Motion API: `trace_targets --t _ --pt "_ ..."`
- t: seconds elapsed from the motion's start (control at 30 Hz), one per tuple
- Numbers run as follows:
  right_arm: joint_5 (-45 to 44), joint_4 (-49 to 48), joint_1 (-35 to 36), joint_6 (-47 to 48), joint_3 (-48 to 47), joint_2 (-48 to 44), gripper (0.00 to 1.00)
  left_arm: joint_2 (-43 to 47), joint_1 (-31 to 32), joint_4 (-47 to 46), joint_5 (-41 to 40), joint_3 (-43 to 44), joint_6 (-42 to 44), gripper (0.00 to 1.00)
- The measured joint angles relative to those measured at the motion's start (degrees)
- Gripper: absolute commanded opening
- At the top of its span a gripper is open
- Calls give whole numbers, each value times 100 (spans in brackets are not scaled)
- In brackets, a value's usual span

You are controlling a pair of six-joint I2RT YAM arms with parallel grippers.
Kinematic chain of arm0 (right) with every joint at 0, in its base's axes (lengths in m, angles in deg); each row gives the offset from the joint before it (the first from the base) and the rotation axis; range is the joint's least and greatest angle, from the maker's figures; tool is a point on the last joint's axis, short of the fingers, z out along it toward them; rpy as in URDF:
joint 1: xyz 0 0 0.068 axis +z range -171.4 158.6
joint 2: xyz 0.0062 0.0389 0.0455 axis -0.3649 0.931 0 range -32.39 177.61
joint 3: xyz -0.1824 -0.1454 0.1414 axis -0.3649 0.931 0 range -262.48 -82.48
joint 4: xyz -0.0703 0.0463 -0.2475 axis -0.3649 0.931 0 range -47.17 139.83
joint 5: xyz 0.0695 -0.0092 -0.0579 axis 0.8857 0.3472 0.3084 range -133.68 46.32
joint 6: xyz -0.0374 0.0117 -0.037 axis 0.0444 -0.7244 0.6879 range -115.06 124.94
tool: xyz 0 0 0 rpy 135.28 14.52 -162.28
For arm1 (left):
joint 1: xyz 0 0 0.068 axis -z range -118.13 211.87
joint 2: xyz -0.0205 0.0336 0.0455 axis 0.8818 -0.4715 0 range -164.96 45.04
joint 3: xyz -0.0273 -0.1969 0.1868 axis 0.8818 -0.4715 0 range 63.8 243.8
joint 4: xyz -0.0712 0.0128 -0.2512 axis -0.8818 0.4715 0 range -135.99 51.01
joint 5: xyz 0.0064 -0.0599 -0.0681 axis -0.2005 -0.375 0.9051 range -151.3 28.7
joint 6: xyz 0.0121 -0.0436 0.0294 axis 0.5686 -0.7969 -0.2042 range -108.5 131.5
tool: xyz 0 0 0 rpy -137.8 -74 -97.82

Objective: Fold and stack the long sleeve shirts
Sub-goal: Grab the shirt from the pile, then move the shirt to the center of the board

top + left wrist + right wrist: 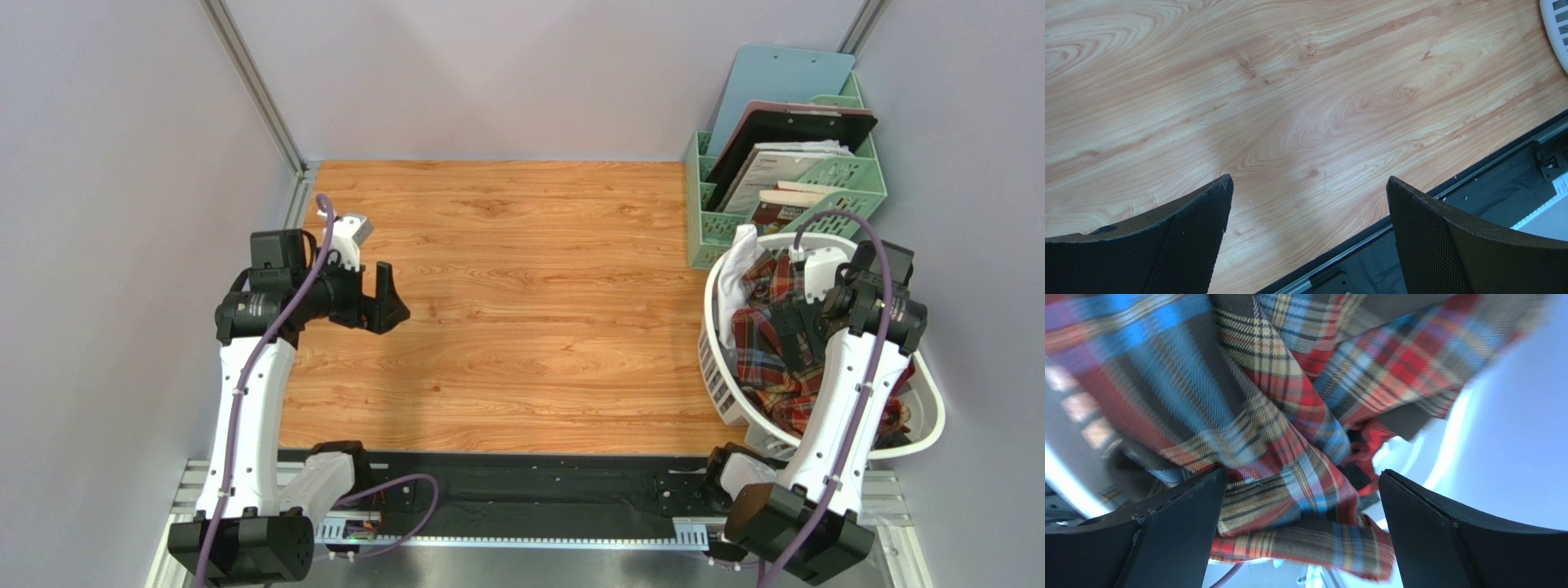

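Plainly, right gripper (1303, 473) pointed down, fingers apart, over one tartan shirt (1290, 404) in one basket (711, 355); left gripper (1309, 178), fingers apart, faced the table (1290, 92).

table (540, 306): wood-grain top, centre | walls (540, 74): plain pale grey, 9, 12, 3 o'clock | metal posts (252, 80): 11 and 1 o'clock corners | green file rack (704, 196): 2 o'clock, clipboards and books inside | black strip (540, 484): 6 o'clock edge | light: soft, even
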Motion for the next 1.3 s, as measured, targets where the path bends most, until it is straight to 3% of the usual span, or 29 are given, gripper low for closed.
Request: trace_targets --t 0.2,0.27,0.3,0.33,0.4,0.43,0.47,0.63,0.8,1.07,1.17,1.3 --pt "42 -264 -437 431 1241 214 100 -122 0 79 125 33 46 99" --pt "81 -389 -529 518 1528 214 94 -173 0 83 140 63 46 99" --pt "107 -433 -566 549 1602 214 86 -210 0 85 146 94 46 99" --pt "157 -457 -614 579 1639 225 62 -251 0 81 162 127 46 99" --pt "275 -444 -704 667 1622 236 36 -306 0 79 181 157 46 99" --pt "337 -365 -734 675 1561 243 9 -332 0 81 181 168 46 99" --pt "372 -295 -761 695 1486 247 0 -345 0 81 181 175 46 99" --pt "496 118 -820 680 581 258 0 -352 0 79 179 188 44 99" --pt "872 232 -822 485 -940 280 0 -345 0 81 175 275 48 99" --pt "2302 321 -754 -286 -3707 951 0 -348 0 59 173 466 39 99" --pt "2741 269 -341 -728 -4524 1410 0 -378 0 50 232 466 7 99" --pt "2752 164 1064 -1248 -5042 1878 0 -433 0 9 271 466 -42 99"
